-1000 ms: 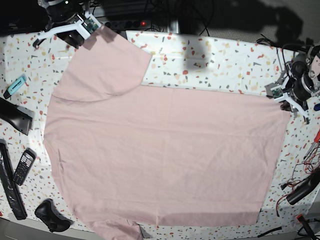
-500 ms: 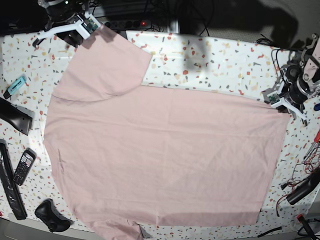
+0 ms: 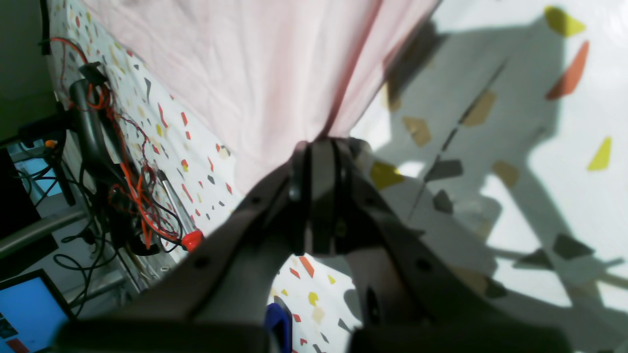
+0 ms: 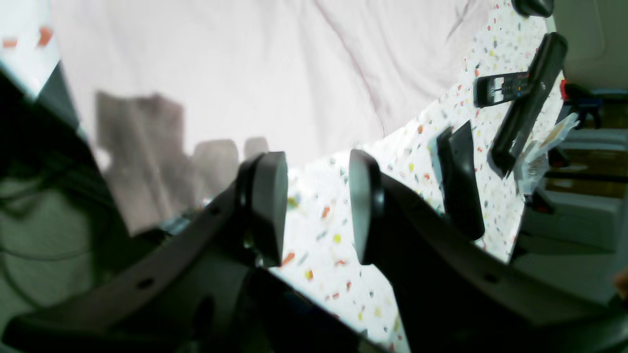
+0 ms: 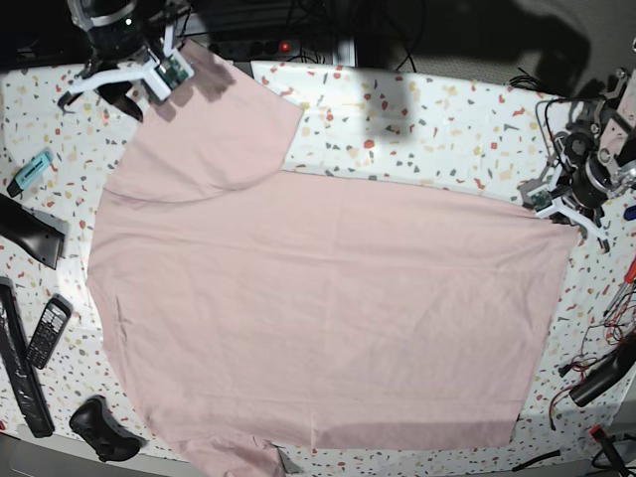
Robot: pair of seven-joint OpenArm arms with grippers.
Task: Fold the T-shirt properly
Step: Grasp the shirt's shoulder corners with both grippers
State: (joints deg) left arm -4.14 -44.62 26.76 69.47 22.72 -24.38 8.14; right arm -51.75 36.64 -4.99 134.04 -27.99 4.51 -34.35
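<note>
One T-shirt [image 5: 318, 308] flat, long axis left-right, sleeve far-left.

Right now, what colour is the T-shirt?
Plain pale pink T-shirt, no print showing; clearest in the base view.

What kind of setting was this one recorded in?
Probably a robotics lab bench: a terrazzo-patterned table holding the T-shirt, with loose red wiring at its edge, a power strip behind, and a handset.

Matt pale pink cotton cloth of the T-shirt [image 5: 328, 308] on a smooth speckled terrazzo-print tabletop [image 5: 437, 129].
</note>
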